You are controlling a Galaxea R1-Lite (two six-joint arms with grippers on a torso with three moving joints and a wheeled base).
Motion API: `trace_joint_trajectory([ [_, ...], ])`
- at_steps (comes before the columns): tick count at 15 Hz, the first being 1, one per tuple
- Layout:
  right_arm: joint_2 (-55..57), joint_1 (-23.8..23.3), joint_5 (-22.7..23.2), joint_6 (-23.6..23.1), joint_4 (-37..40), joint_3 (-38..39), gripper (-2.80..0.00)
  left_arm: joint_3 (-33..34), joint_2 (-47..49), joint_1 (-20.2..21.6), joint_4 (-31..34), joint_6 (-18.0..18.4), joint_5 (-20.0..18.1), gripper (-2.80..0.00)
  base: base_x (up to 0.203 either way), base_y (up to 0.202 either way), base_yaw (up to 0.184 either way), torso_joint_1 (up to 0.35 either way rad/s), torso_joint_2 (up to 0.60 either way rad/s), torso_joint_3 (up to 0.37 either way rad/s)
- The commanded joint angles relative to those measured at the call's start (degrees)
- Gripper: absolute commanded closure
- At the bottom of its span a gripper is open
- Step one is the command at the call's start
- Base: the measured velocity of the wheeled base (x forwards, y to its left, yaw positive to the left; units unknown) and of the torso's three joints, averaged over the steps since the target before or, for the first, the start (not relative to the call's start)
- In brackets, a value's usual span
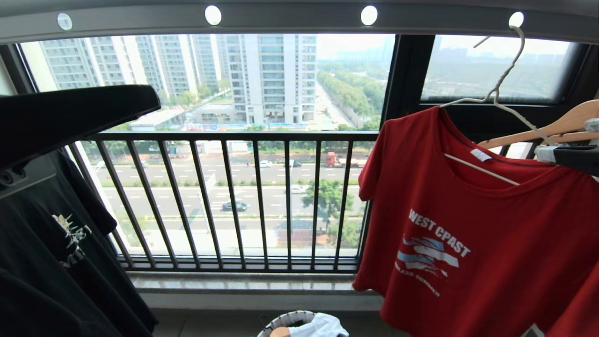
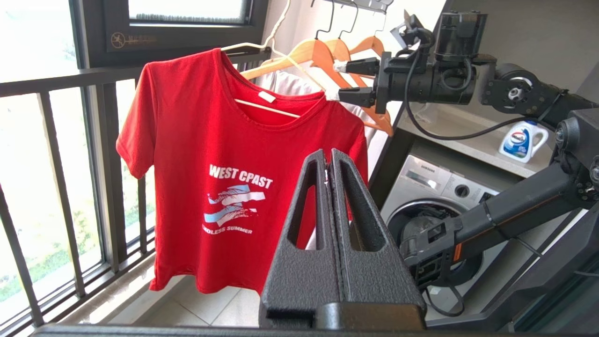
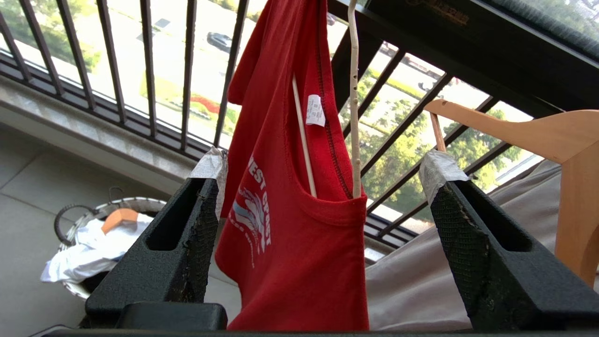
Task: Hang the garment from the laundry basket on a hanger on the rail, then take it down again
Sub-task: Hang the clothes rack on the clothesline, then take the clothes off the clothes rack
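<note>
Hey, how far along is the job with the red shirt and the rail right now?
Done: the red T-shirt hangs on the wire hanger, hooked into the rail. In hand: nothing; the right end effector is open beside the shirt's collar, and the left end effector is shut and held away. Left: taking the shirt down again, presumably back to the laundry basket below.

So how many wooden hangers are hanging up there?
3, in the left wrist view, in a row behind the red T-shirt: nearest, middle, farthest. More may hang hidden further along.
</note>
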Motion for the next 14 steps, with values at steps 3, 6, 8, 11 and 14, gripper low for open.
trace_joint_trajectory([
  [3,-9.92,-0.03,0.27,-0.15,0.29,4.0,0.0,1.41,-0.94,-0.17,-0.06,0.04,-0.71,0.0,0.0,0.0,0.0,0.0,0.0,0.0],
  [6,-13.27,-0.03,0.44,0.12,0.16,5.17,0.0,3.71,-3.5,-0.17,0.05,-0.26,-0.84,0.0,0.0,0.0,0.0,0.0,0.0,0.0],
  [8,-15.62,-0.05,0.32,5.96,-0.16,4.3,0.0,8.79,-7.28,-0.05,-0.24,-1.61,-0.88,0.0,0.0,0.0,0.0,0.0,0.0,0.0],
  [11,-22.15,-0.1,-0.07,11.92,0.23,4.89,0.0,14.07,-13.97,2.21,-0.12,-2.54,1.95,0.0,0.0,0.0,0.0,0.0,0.0,0.0],
  [14,-30.95,-0.13,-0.4,14.59,0.32,9.36,0.0,18.69,-24.32,8.12,0.32,-2.42,4.33,0.0,0.0,0.0,0.0,0.0,0.0,0.0],
])
